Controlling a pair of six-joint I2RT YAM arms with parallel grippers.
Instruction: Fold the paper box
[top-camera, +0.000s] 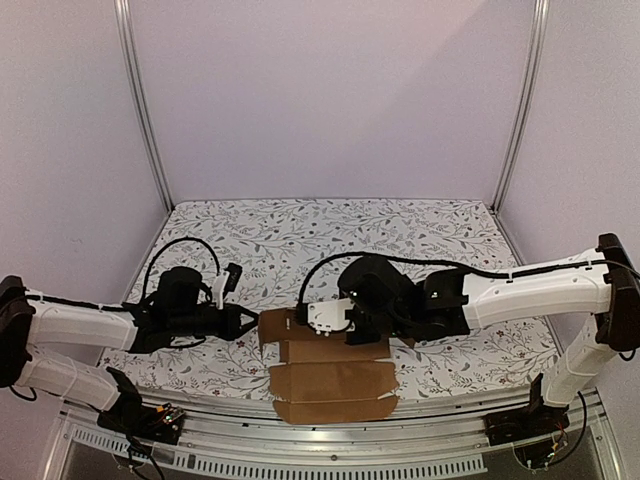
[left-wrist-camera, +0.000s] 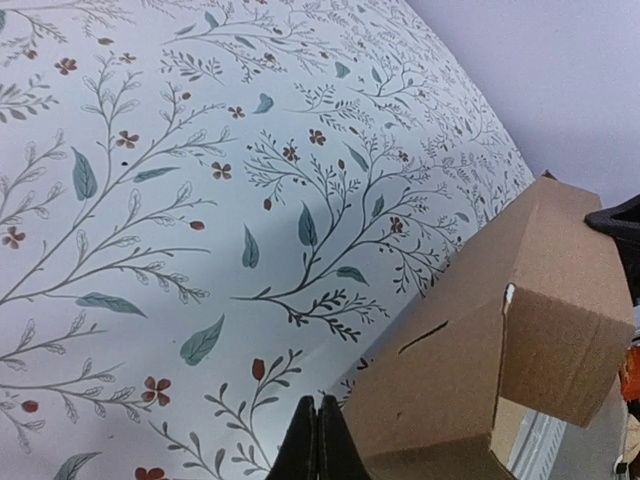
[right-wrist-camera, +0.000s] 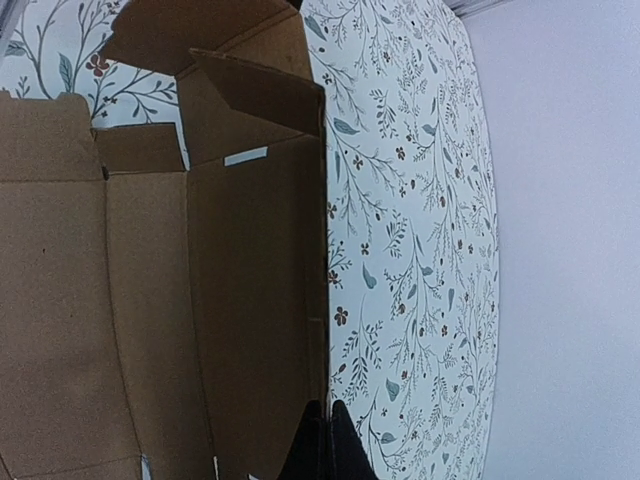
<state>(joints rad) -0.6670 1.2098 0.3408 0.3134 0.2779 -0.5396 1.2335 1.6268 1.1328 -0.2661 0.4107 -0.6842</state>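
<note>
While the paper box (top-camera: 335, 375) lies half-formed at the table's (top-camera: 250, 230) 6 o'clock edge, the left gripper (left-wrist-camera: 318, 440), jaws pressed together on nothing, sits just beside its 10 o'clock flap, apparently to nudge it; the right gripper (right-wrist-camera: 320, 440), likewise closed, holds the top edge of the raised 12 o'clock wall, probably steadying the crease.

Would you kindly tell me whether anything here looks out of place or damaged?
Nothing looks torn or spilled. The paper box sits half-folded: flaps stand up at its far end while the near panels lie flat, and its near edge appears to overhang the front edge of the table.
</note>
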